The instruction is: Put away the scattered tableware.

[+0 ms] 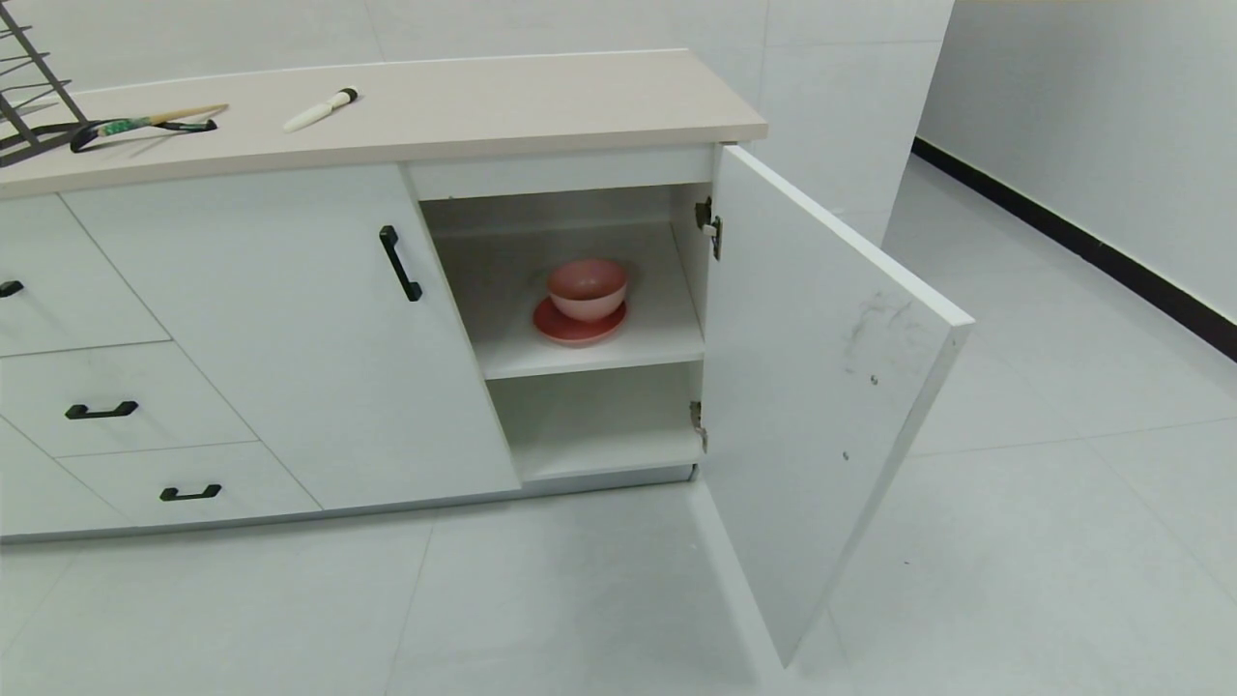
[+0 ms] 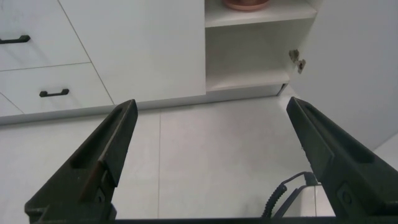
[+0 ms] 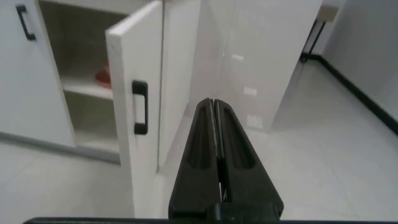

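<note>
Far left on the table [image 1: 541, 97], a wire rack [image 1: 29, 106] pokes in at the edge, and just right of it lies a wooden-handled utensil [image 1: 145, 123] with a green and black end, not yet put away. A little farther right there's a white-handled tool [image 1: 319, 109], lying loose on the tabletop too. Below, the closed cabinet door [image 1: 290, 338] with its black handle sits shut, and right of it the cupboard stands open: on the upper shelf [image 1: 638, 350] a pink bowl [image 1: 588, 287] sits on a red plate [image 1: 578, 331], so that pair looks stowed. The open door [image 1: 821, 367] swings out to the right, wide. The left hand [image 2: 211, 102] hangs low over the floor facing the cupboard, fingers spread well apart and empty. The right hand [image 3: 213, 106] is pressed together on nothing, near the open door's outer face. I'd call this partway: crockery in, two utensils to go, the door to close.
</note>
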Available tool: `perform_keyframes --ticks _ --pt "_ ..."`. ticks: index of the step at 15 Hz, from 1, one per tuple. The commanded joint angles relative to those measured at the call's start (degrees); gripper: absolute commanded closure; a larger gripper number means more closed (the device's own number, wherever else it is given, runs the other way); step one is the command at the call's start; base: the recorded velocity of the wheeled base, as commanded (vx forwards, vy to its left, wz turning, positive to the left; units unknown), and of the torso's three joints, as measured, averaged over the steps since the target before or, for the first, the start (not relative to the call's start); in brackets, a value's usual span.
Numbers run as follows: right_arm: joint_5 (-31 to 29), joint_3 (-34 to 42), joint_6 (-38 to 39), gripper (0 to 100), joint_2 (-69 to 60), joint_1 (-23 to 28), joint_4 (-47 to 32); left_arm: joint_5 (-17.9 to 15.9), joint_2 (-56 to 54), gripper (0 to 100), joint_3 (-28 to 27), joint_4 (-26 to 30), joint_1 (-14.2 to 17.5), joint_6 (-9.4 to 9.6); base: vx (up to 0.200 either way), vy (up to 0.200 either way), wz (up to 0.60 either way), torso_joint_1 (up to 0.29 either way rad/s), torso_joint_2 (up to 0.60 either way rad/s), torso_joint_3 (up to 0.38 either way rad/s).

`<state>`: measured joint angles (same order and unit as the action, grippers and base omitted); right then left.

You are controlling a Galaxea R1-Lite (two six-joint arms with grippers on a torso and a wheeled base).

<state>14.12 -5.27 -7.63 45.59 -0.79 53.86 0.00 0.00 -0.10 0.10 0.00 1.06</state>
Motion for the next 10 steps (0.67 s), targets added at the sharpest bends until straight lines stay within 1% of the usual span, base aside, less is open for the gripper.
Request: perform_keyframes --ticks 1,6,8,10 --pt "0.91 -1.33 -0.28 100 9.25 0.53 1.6 0.0 0.0 0 0.01 -0.01 0.0 -0.01 0.0 0.0 0.0 0.0 0.0 0.0" --pt "9.53 -2.12 -3.27 100 18.83 0.27 9.42 0.0 0.0 0 0.01 -0.01 0.0 -0.27 0.0 0.0 0.0 0.0 0.0 0.0" --pt "10.23 -2.29 -3.44 100 21.56 -0.35 11.09 0.09 0.0 0 0.01 -0.01 0.0 -0.36 0.0 0.0 0.0 0.0 0.0 0.0" --pt "10.58 -5.19 -3.62 100 24.72 -1.23 11.27 0.09 0.0 0 0.01 -0.01 0.09 -0.53 0.0 0.0 0.0 0.0 0.0 0.0"
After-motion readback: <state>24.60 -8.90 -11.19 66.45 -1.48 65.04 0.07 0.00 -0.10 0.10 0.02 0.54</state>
